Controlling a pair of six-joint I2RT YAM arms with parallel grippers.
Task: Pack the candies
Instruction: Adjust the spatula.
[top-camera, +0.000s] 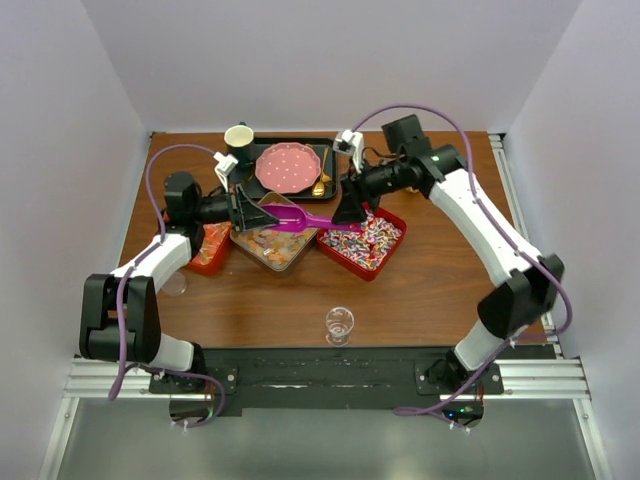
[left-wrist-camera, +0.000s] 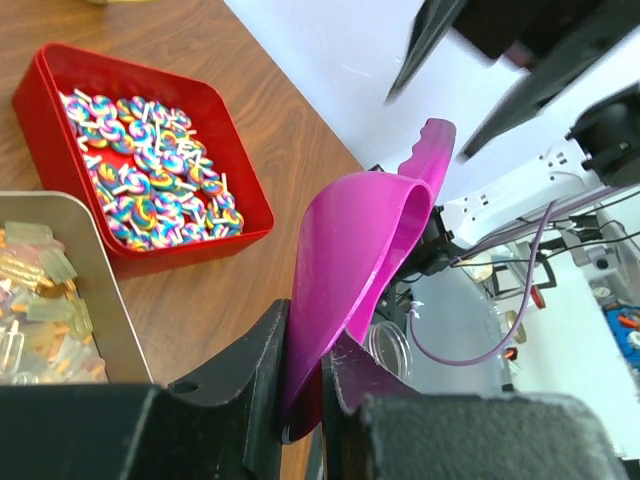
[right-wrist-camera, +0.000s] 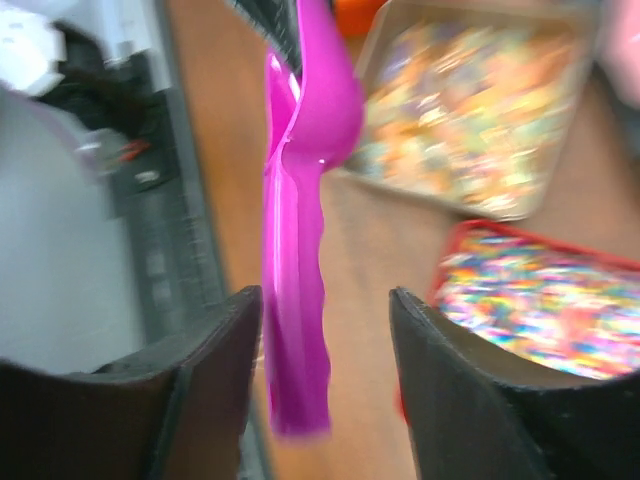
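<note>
Your left gripper is pinching the rim of the purple scoop, held above the table. Your right gripper stands spread, with the scoop handle between its fingers. Swirled candies fill the red tray, right of the metal tin holding gummies.

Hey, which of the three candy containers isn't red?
The silver metal tin in the middle, holding pastel gummies. The left tray and right tray beside it are both red.
</note>
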